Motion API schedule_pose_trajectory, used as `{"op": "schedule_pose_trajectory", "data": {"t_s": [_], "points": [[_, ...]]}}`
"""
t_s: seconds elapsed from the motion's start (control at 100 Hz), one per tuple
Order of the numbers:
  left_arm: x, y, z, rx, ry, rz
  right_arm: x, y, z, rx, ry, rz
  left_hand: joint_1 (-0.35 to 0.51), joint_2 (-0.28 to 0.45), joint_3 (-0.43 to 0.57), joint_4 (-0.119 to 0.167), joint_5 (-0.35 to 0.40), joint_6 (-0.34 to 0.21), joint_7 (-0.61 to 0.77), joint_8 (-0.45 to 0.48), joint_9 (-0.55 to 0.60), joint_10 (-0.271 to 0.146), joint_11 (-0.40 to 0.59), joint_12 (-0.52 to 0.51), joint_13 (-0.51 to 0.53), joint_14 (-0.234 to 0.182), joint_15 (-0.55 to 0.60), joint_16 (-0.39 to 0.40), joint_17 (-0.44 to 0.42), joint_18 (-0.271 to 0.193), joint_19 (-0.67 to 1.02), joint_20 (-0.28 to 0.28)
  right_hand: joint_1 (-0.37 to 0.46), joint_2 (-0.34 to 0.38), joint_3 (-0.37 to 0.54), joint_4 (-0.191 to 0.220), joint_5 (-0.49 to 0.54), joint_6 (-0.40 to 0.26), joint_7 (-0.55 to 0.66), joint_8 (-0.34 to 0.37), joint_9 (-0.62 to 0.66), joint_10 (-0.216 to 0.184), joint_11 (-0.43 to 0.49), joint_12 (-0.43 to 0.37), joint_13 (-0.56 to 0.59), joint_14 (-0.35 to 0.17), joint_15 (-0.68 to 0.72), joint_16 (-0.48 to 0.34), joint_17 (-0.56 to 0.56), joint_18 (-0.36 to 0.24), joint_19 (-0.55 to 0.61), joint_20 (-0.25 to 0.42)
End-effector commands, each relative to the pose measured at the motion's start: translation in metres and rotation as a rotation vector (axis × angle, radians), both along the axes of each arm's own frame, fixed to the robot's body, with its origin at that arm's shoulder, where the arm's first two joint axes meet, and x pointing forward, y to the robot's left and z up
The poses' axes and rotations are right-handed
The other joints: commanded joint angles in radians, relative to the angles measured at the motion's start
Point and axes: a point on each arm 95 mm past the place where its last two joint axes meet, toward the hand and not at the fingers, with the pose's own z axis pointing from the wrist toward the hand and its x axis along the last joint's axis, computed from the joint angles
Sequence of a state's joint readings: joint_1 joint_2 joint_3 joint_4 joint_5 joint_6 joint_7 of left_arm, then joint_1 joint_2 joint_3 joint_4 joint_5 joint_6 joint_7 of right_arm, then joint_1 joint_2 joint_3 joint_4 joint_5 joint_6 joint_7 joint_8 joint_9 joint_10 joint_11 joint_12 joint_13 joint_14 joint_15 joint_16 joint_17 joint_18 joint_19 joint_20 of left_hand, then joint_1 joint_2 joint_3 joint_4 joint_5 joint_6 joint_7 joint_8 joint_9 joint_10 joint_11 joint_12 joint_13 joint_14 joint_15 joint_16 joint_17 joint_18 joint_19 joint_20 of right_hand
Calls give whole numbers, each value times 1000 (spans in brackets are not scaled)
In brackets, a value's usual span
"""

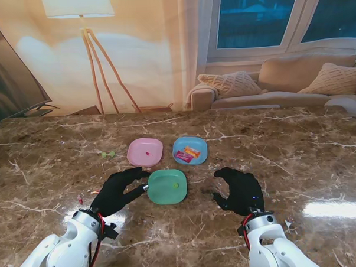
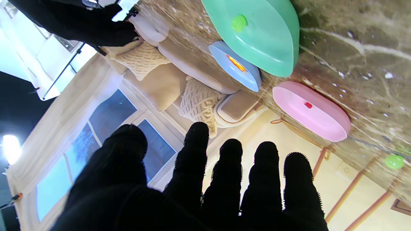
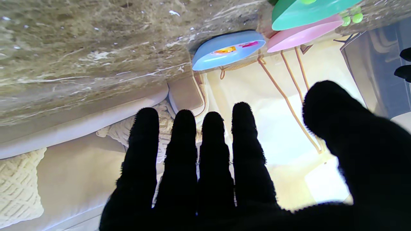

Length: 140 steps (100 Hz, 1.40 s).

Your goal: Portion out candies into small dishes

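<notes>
Three small dishes cluster at mid-table. The green dish [image 1: 167, 186] [image 2: 257, 35] holds one small green candy [image 1: 175, 184] [image 2: 239, 22]. The pink dish [image 1: 145, 151] [image 2: 311, 110] holds a tiny red candy [image 1: 147, 152] [image 2: 308, 105]. The blue dish [image 1: 190, 150] [image 3: 228, 50] holds wrapped orange and pink candies [image 1: 189, 153]. Two green candies [image 1: 108, 153] lie loose on the marble, left of the pink dish. My left hand [image 1: 117, 191] is open, its fingertips beside the green dish's left rim. My right hand [image 1: 241, 190] is open, palm down, to the right of the green dish, holding nothing.
The marble table [image 1: 297, 158] stretches wide on all sides. A small red scrap [image 1: 80, 198] lies near my left forearm. A sofa with cushions, a floor lamp and windows stand beyond the far edge.
</notes>
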<state>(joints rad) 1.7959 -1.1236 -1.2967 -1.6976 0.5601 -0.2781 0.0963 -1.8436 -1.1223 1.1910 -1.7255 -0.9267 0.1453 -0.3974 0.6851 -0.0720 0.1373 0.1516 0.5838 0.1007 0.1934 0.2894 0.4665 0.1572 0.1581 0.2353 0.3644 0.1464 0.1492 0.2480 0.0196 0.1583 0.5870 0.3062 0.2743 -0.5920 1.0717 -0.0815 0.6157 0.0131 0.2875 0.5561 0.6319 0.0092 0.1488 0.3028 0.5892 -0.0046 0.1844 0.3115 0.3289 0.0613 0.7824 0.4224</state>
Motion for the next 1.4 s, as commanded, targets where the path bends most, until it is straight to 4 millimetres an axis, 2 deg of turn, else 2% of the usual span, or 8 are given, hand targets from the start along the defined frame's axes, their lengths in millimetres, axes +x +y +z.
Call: {"op": "schedule_pose_trajectory", "data": {"t_s": [0.0,0.39,0.52,0.55,0.67,0.8,1.08,1.39], "points": [[10,5,19,6,-27,11,-3,2,-3,14,18,-10,23,12,-5,-10,-27,6,-15,-10,-27,1,-3,-1,-2,-1,-14,1,5,11,5,2,-27,3,-18,15,-25,-16,-6,-14,-26,9,-22,-22,-12,13,-14,-30,-14,-2,-22,-22],[65,49,69,238,2,82,4,7,-4,57,-2,-32,62,-153,74,-5,-57,-3,-9,-11,2,-20,28,42,55,13,18,70,30,47,70,36,-24,3,-21,15,-22,-21,-2,-19,-29,11,-18,-29,-21,20,-12,-32,-17,2,-24,-22],[87,63,76,277,59,98,6,8,-5,66,-4,-37,33,-294,235,-34,-68,-17,7,-11,10,-42,45,74,71,4,21,105,31,48,71,57,-23,2,-21,15,-19,-23,0,-20,-28,11,-17,-30,-22,21,-11,-32,-17,4,-23,-20],[92,67,76,294,72,100,7,8,-5,68,-4,-38,21,-328,298,-64,-70,-22,13,-12,12,-49,48,83,75,3,23,119,32,49,70,69,-23,2,-21,15,-19,-22,0,-20,-27,12,-17,-30,-20,21,-10,-32,-16,3,-23,-20],[112,77,77,353,111,105,9,10,-8,71,-1,-41,41,-395,383,-91,-69,-34,31,-10,19,-63,66,98,87,-2,35,140,38,50,81,88,-24,2,-21,15,-17,-24,2,-21,-27,10,-16,-31,-22,20,-10,-32,-18,5,-23,-19],[131,86,72,433,149,94,11,10,-11,72,6,-44,62,-461,500,-157,-64,-49,60,-13,29,-79,82,116,97,-11,39,158,49,49,96,127,-23,1,-21,15,-17,-27,3,-22,-28,12,-16,-32,-26,22,-11,-32,-18,6,-23,-19],[160,101,52,534,232,131,16,7,-17,76,21,-53,91,-462,542,-180,-77,-46,91,-11,13,-74,109,139,122,-10,70,187,81,48,156,161,-21,2,-21,15,-17,-29,4,-24,-28,13,-15,-31,-28,25,-8,-30,-18,14,-19,-13],[185,110,26,587,300,138,20,6,-20,79,34,-53,148,-406,553,-165,-137,-57,73,-29,-70,-102,72,97,76,-19,50,180,43,41,141,149,-23,5,-22,15,-15,-30,6,-25,-28,14,-13,-28,-28,25,-4,-25,-18,18,-14,-5]]}}
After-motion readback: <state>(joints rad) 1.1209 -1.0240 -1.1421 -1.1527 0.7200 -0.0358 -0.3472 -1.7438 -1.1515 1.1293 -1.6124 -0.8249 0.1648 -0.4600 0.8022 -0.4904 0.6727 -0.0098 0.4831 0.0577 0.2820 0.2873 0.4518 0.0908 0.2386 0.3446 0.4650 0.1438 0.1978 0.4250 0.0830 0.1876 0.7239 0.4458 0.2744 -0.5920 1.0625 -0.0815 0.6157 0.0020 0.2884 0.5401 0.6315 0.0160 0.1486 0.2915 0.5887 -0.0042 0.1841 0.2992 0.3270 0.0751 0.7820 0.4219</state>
